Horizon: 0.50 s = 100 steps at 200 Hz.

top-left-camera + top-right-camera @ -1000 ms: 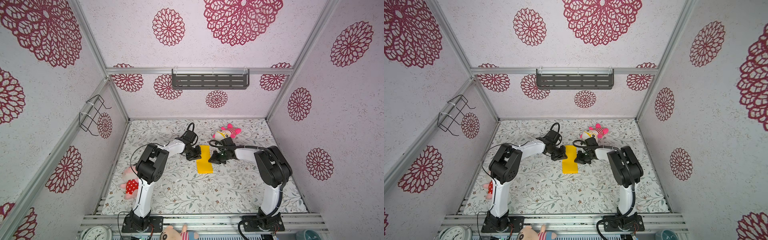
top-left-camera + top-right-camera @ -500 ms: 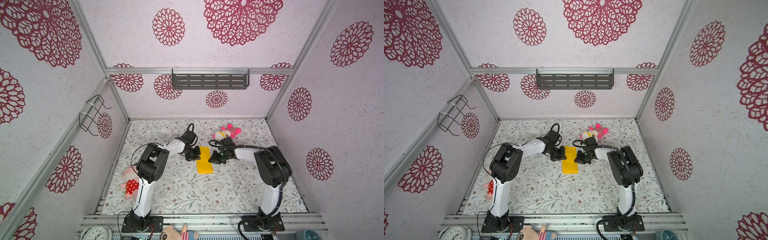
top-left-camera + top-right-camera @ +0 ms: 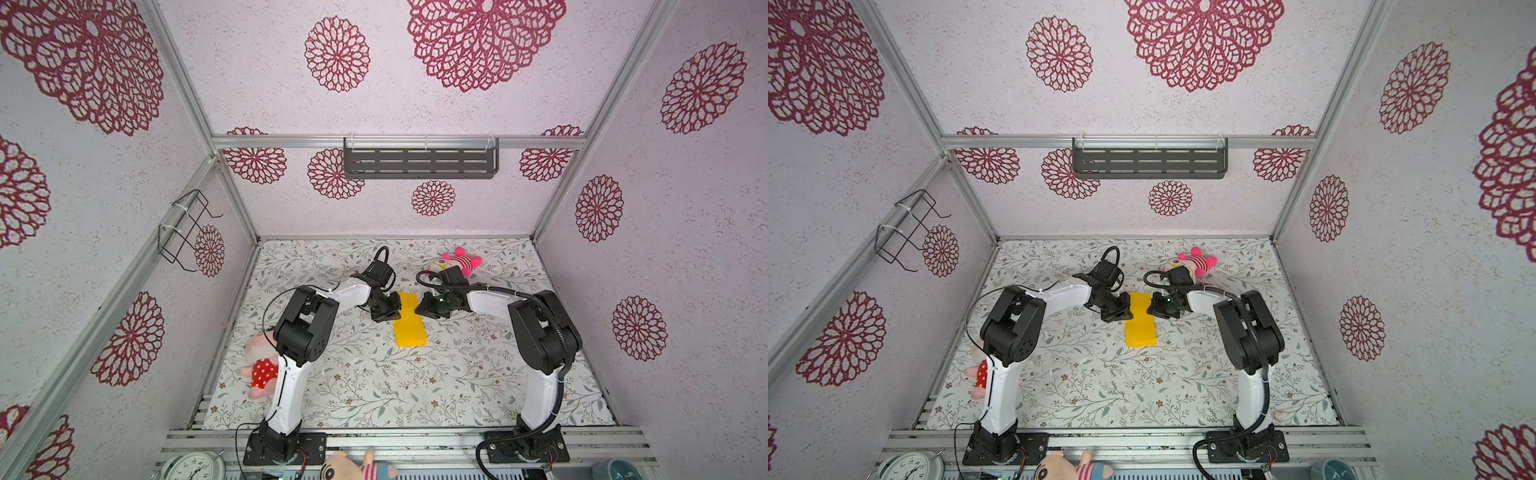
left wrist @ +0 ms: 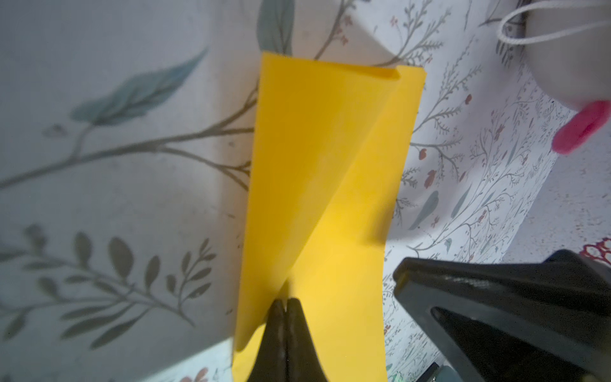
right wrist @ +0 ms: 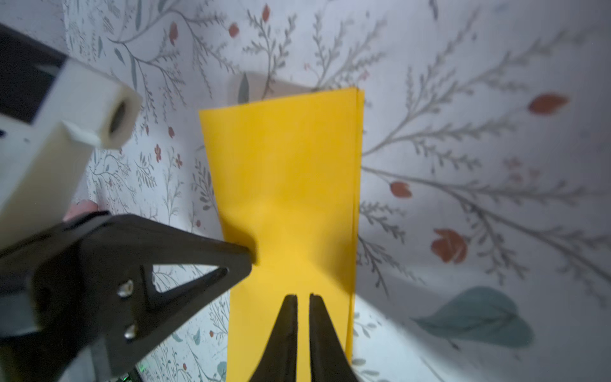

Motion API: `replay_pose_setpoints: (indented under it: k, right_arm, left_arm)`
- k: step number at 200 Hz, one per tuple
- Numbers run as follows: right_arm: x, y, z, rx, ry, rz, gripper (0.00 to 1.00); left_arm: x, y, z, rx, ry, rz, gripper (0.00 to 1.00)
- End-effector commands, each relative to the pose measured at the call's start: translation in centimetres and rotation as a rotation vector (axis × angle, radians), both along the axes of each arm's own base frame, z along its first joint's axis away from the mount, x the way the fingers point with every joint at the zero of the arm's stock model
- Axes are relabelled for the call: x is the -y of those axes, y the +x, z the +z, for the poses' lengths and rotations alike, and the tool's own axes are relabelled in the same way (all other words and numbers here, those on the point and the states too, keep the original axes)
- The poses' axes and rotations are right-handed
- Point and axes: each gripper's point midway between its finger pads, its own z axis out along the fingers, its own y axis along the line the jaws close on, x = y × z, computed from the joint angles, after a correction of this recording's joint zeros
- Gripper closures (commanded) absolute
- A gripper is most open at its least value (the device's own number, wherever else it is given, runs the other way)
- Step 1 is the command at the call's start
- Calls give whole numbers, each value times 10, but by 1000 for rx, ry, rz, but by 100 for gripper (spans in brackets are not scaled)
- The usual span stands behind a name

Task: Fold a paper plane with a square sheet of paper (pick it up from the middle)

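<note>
- My left gripper (image 4: 286,302), fully closed, pinches the top layer of the square sheet of paper (image 3: 409,322), likely to lift it.
- My right gripper (image 5: 303,297), jaws barely parted, grips nothing.
- The paper lies half-folded, mid-frame on the desk (image 3: 374,386).

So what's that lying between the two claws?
The folded yellow paper lies between the left claw and the right claw, as both top views show.

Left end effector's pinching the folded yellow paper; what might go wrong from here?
1. The left end effector is shut on just the upper layer of the yellow sheet, which peels up; pulling may undo or skew the fold.
2. The right end effector, jaws slightly apart, isn't gripping, so the sheet might slide.
</note>
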Motion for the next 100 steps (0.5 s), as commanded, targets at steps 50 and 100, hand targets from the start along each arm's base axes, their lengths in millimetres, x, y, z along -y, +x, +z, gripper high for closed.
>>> replay_pose_setpoints:
  k: [50,100]
  right_arm:
    - [5,15,-23,-34,-72,-26,88]
    - [34,-14,-72,-135,-235,-18,88]
  left_arm:
    - [-18,-15,-30,-80,98,10,100]
    - [-1,1,3,-13,13,-19,100]
